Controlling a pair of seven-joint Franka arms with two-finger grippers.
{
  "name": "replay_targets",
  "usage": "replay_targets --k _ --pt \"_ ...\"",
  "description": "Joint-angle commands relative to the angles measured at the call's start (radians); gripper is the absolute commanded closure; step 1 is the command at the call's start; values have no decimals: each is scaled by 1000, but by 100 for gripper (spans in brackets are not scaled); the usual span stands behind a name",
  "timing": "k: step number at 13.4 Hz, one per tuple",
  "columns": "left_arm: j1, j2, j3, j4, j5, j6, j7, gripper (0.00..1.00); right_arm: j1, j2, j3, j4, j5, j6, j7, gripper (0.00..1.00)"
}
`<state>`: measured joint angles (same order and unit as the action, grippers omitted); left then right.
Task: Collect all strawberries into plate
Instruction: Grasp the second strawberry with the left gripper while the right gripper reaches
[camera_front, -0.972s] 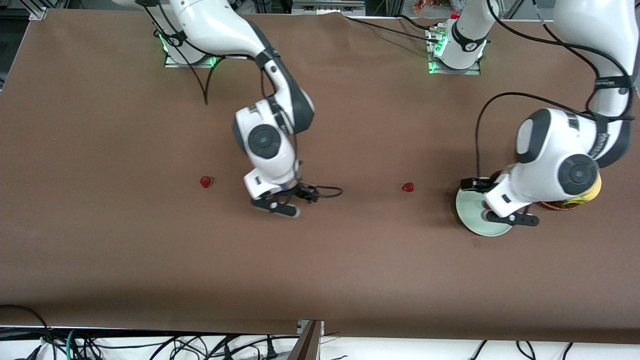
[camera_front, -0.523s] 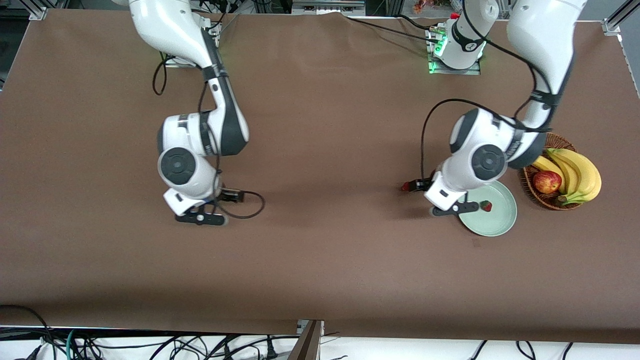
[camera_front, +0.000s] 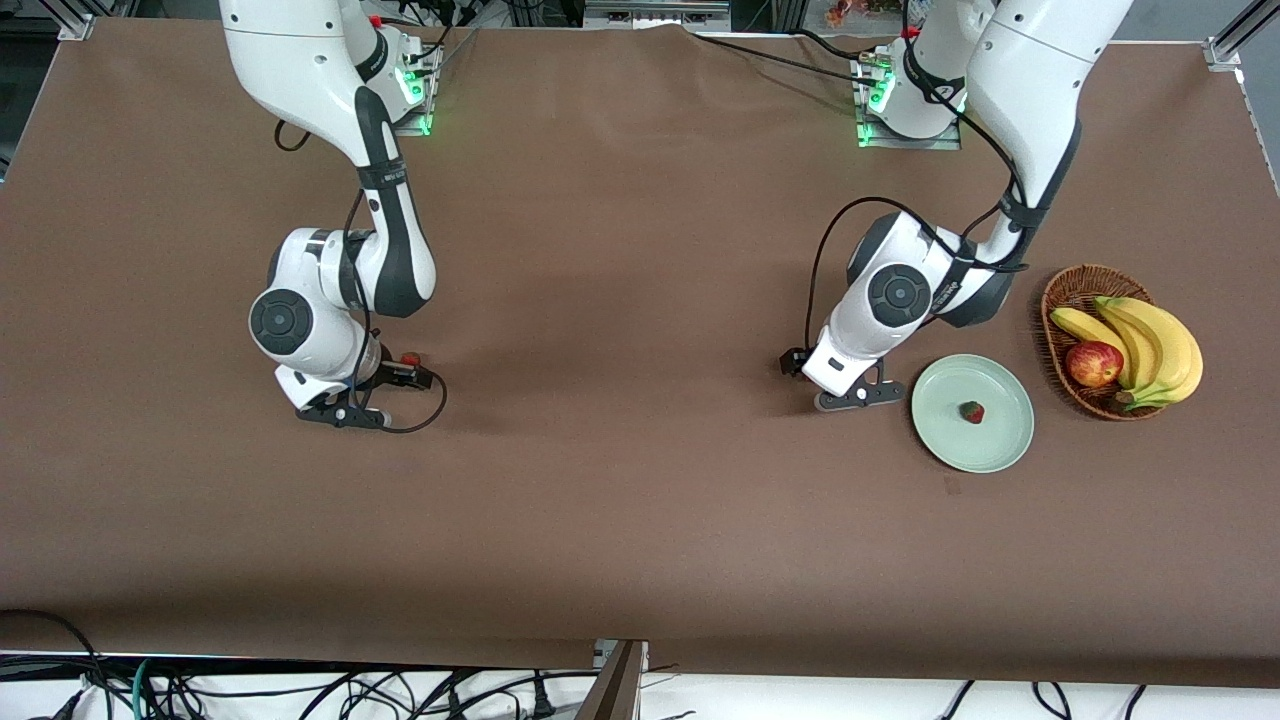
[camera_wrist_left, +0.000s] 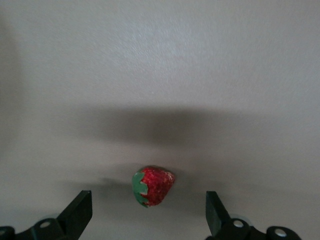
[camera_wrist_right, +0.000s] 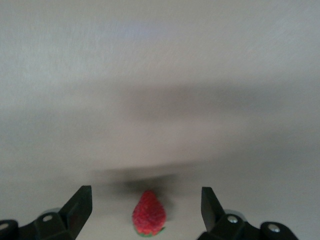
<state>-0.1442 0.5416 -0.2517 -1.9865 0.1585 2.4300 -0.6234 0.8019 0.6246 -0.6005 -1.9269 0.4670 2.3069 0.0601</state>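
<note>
Red berry (camera_front: 972, 411) lies on my mint plate (camera_front: 1005, 450). Two more sit on the brown table (camera_front: 640, 520): one (camera_wrist_left: 152, 185) under my spread left gripper (camera_wrist_left: 148, 216), one (camera_wrist_right: 148, 219) under my spread right gripper (camera_wrist_right: 146, 215).

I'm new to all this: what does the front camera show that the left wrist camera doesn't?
Front view only: the plate holding one strawberry, a basket with bananas and an apple, and the right gripper over another strawberry. Left wrist view only: a third strawberry lying between the left gripper's open fingers. Both show the brown table.
</note>
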Motion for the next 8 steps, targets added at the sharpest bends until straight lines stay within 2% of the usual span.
replay_targets --k 1,3,4,5,6,8 --pt "-5 14 6 0 70 18 -24 0 8 -34 10 -50 41 19 -19 17" --pt "3 14 5 -2 72 21 -26 0 8 -37 10 -72 47 20 -22 25" --pt "2 14 6 0 76 32 -13 6 8 -39 10 -78 47 20 -38 28" --pt "2 14 5 0 84 49 -10 36 8 -37 10 -86 50 26 -45 30" --pt "-2 20 6 3 85 49 -10 57 8 -36 10 -93 57 34 -49 33" --pt "-2 24 6 3 85 49 -10 79 8 -36 11 -104 73 34 -55 43"
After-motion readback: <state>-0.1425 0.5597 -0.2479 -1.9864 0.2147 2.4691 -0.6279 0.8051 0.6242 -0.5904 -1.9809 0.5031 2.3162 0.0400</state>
